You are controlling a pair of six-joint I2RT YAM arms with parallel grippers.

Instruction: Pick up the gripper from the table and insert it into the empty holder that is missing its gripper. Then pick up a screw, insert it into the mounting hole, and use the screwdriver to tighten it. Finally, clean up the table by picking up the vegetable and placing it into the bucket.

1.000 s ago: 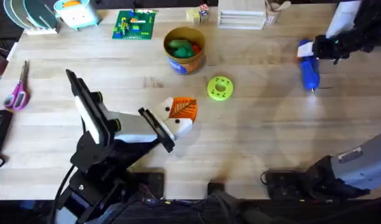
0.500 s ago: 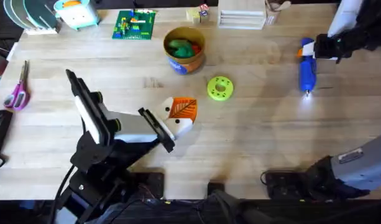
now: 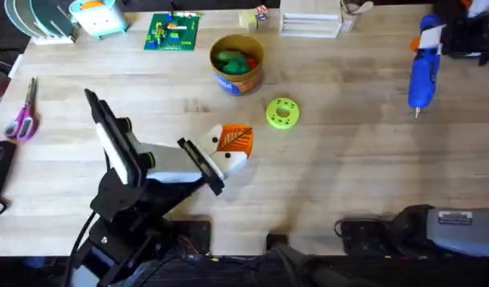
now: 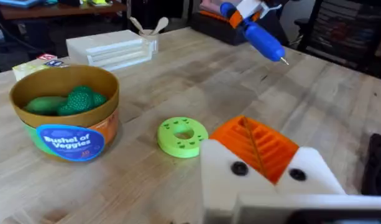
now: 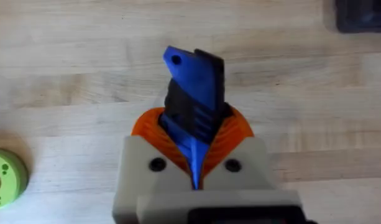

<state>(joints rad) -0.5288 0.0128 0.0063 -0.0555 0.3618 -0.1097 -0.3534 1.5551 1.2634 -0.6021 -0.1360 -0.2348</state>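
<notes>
light: bright, even, from above
shadows: soft, faint on table [image 3: 332,167]
blur: slight on left wrist foreground
glare: none

A bright-blue screwdriver [image 3: 420,74] held by orange gripper pads near its top is showing against the pale, striped wood grain of the table [image 3: 348,159]. The yellow bucket [image 4: 64,115], wearing a blue label with white lettering and an orange patch, is displaying dark-green vegetable [image 4: 81,101] shapes inside, while a lime-green disc [image 3: 282,113] is lying nearby. White fingers are carrying orange ribbed pads [image 5: 237,132] on the right gripper [image 5: 193,163], and the left gripper [image 3: 230,146] is showing the same white and orange.
</notes>
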